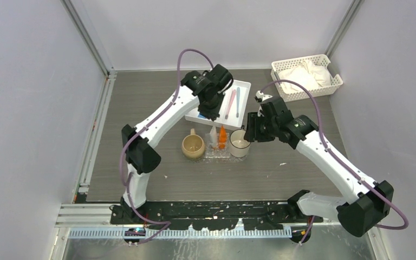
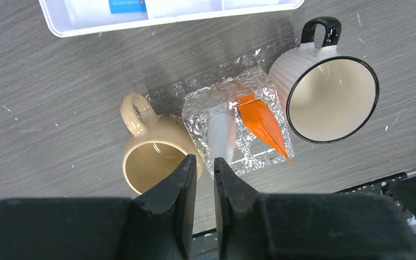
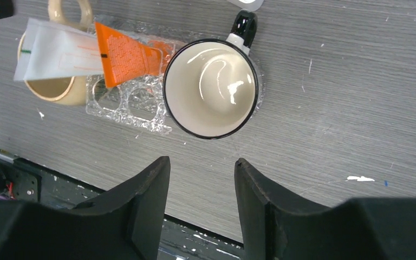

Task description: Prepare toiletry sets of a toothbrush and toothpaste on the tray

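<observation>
As left gripper hung barely parted, right gripper wide, both empty, a straight lift off the white tube in the clear holder looked safest.

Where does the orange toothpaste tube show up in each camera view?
Top external: the orange toothpaste tube is at centre, just left of the white mug.
Left wrist: right of centre, left of the white mug.
Right wrist: upper left, left of the white mug.
Shared landmark: the black-rimmed white mug, right beside the tube in every view.
</observation>
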Robot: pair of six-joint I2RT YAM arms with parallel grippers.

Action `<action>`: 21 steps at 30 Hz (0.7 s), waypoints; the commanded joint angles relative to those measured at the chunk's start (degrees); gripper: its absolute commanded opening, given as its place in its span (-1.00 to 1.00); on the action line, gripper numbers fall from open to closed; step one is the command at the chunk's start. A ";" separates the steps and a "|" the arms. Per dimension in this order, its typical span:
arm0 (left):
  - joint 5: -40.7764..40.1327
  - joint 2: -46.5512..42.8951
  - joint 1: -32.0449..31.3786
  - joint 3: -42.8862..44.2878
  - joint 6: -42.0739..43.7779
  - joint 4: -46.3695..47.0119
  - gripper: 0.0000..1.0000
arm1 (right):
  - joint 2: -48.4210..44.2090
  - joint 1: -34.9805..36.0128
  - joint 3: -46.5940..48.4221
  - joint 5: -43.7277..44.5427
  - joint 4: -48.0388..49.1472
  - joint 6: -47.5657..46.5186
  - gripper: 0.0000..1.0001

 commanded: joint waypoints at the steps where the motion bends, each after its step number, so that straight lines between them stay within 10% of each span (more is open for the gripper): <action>1: -3.53 -12.39 0.14 -7.67 1.44 11.90 -0.49 | 2.05 -0.27 4.38 4.49 0.38 0.54 0.17; 6: -4.01 -19.36 5.80 -17.84 1.51 20.68 -0.15 | 9.68 -0.27 14.32 5.55 1.06 0.92 0.27; 21: 7.47 -14.10 17.75 -30.46 0.67 34.39 -0.20 | 61.00 -7.56 67.55 -1.53 -10.25 0.60 0.01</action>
